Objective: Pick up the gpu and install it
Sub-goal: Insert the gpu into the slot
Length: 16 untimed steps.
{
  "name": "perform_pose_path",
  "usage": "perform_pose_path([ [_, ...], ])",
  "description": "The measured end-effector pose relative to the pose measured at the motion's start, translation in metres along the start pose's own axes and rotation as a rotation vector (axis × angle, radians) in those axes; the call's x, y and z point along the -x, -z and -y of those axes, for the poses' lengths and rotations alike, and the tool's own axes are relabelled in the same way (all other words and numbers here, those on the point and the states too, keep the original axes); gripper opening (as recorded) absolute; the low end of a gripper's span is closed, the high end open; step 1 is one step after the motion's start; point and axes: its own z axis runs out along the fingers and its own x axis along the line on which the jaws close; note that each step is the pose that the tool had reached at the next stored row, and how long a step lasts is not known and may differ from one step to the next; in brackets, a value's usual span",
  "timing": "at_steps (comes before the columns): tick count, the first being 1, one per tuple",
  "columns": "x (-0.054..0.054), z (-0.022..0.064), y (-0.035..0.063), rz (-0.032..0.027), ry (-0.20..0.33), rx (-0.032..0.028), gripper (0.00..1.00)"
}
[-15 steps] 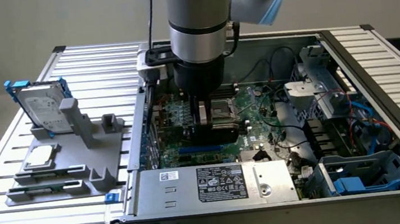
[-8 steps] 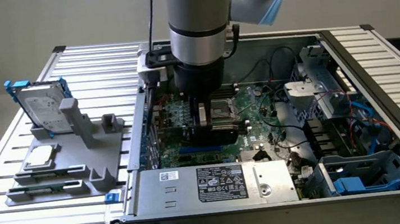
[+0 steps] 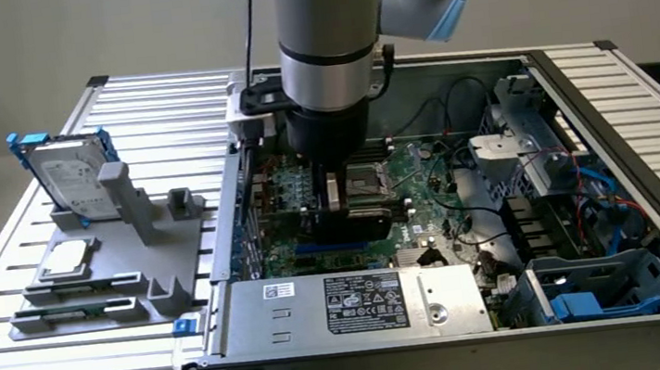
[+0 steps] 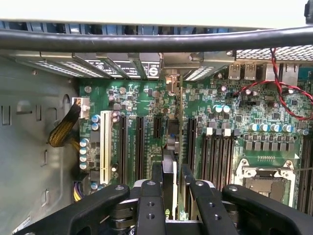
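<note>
My gripper (image 3: 338, 201) reaches down inside the open computer case (image 3: 626, 161), over the green motherboard (image 3: 428, 164). It is shut on the gpu (image 4: 169, 147), which I see edge-on as a thin dark card between the two fingers (image 4: 156, 172). The card stands upright along the black expansion slots (image 4: 139, 142), and its silver end bracket (image 4: 170, 82) sits against the case's rear slot openings. In the exterior view the gpu (image 3: 337, 226) is a dark block just under the gripper, down at the board. Whether its edge is pressed into a slot is hidden.
A grey fixture (image 3: 103, 267) on the slatted table at the exterior view's left holds a silver hard drive (image 3: 68, 177) in a blue frame and a square processor chip (image 3: 65, 257). The power supply (image 3: 356, 301), drive cages (image 3: 526, 153) and red-black wires (image 4: 283, 93) crowd the case.
</note>
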Motion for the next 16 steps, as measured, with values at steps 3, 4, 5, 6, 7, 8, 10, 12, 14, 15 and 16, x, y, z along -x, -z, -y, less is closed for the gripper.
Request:
perform_pose_path([
  [3, 0.0, 0.0, -0.0014, 0.0, 0.0, 0.0005, 0.26],
  [4, 0.0, 0.0, -0.0018, -0.0001, 0.0, 0.0005, 0.26],
  [5, 0.0, 0.0, -0.0022, -0.0001, 0.0, 0.0007, 0.26],
  [6, 0.0, 0.0001, -0.0025, 0.0, 0.0, 0.0006, 0.26],
  [7, 0.0, 0.0001, -0.0028, -0.0001, 0.0, 0.0007, 0.26],
  [8, 0.0, 0.0001, -0.003, -0.0001, 0.0, 0.0006, 0.26],
  [10, 0.0, 0.0, -0.0034, 0.0, 0.0, 0.0012, 0.26],
  [12, 0.0, -0.0004, -0.0039, 0.0, 0.0, 0.0025, 0.26],
  [14, 0.0, -0.0009, -0.0042, 0.0, 0.0, 0.0041, 0.26],
  [15, 0.0, -0.0011, -0.0044, 0.0, 0.0, 0.0047, 0.26],
  [16, 0.0, -0.0012, -0.0046, 0.0, 0.0, 0.0051, 0.26],
])
